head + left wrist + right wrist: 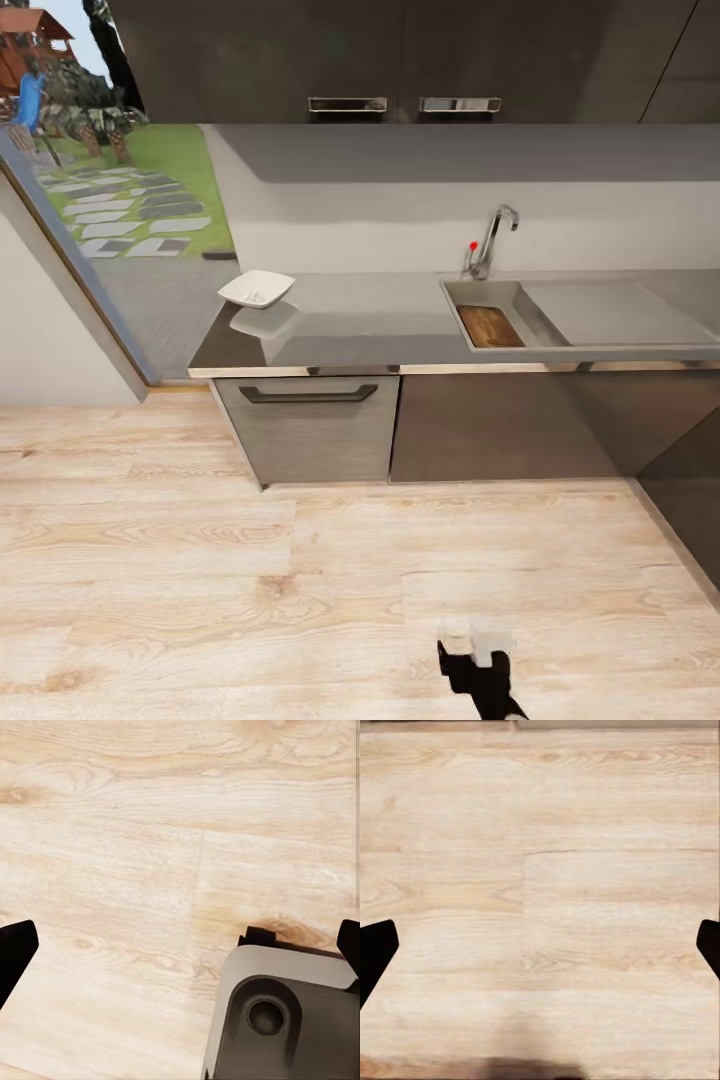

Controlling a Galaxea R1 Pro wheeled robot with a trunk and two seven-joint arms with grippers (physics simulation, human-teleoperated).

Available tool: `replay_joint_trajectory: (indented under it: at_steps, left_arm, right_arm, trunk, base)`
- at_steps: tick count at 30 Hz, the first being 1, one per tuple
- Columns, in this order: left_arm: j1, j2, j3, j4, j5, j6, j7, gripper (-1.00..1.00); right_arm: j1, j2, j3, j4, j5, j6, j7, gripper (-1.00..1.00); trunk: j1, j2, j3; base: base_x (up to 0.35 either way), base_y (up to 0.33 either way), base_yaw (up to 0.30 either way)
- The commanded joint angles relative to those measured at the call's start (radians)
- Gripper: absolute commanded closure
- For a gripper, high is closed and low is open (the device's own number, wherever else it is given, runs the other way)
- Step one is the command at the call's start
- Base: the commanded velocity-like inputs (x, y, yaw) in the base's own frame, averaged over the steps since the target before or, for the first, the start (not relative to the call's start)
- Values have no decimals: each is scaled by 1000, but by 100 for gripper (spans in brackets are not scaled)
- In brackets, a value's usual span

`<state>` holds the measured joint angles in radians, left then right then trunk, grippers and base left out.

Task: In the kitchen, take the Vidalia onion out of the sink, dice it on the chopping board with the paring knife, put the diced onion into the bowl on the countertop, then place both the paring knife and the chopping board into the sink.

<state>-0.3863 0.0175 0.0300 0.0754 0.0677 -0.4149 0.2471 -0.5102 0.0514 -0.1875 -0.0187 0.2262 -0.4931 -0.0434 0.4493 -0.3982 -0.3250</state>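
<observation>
Kitchen, seen from the head camera across a pale wood-plank floor (200, 560). Left gripper (180, 945): dark fingers spread wide, nothing held, above the floor and a grey moulded part of the robot (285, 1020). Right gripper (540, 945): spread wide, nothing held, above bare planks. Glossy grey countertop (370, 320) at mid-frame over dark cabinets and a grey drawer (310, 420). Steel sink (600, 315), right, holds the brown chopping board (490, 326); chrome faucet (495, 235) behind. White bowl (257, 288) at the counter's left end.
</observation>
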Motion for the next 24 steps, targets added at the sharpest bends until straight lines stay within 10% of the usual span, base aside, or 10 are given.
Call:
replay_joint_trajectory:
  at_steps: [1,6,24]
  left_arm:
    - [-2,-6,2,4,6,-8,-3,-100]
    - [-2,-29,2,2,2,-8,-1,-100]
    - [-2,-45,0,0,3,-18,-9,-100]
  right_arm:
    - [52,8,-8,1,17,-59,8,-100]
    - [121,12,-10,2,25,-196,105,-100]
    - [127,8,-12,0,25,-210,112,-100]
  trunk:
    - [1,-2,-1]
    - [1,-2,-1]
    - [1,-2,14]
  base:
    - [0,0,0]
    - [0,0,0]
    - [0,0,0]
